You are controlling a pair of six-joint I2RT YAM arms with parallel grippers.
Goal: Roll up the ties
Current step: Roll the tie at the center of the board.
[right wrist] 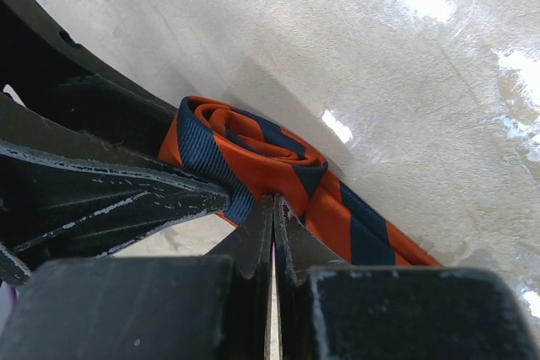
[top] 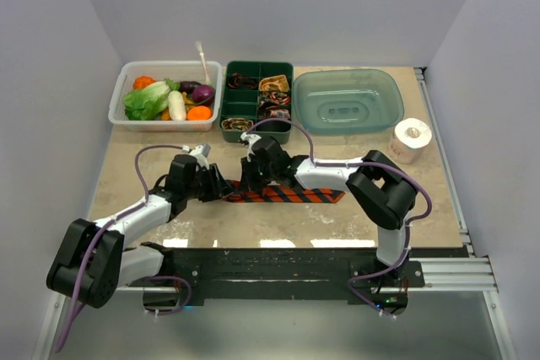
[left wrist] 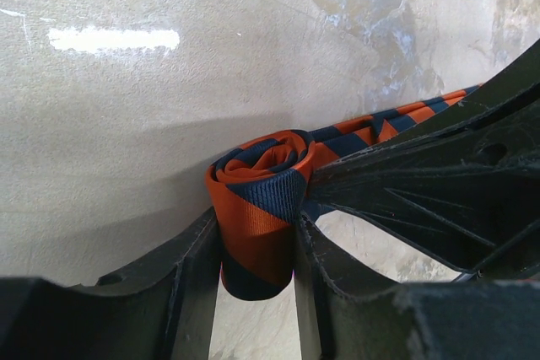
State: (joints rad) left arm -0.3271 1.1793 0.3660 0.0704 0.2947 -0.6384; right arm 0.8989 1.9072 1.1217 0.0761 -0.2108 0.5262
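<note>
The striped tie (top: 291,195) lies flat on the table (top: 364,222) near its front edge, running left to right. It is ribbed woven cloth, orange with dark navy-black diagonal stripes. Its right end comes to a point. Its left end is wound into a small tight coil (left wrist: 257,208) of a few turns, and the unrolled length trails away from it along the table. The coil is pinched between the two fingers of the left gripper (left wrist: 257,229). Other rolled ties (top: 274,83), small coils in tan, brown and dark-red patterns, sit in compartments of the green tray (top: 258,63) at the back of the table, well apart from the striped one
</note>
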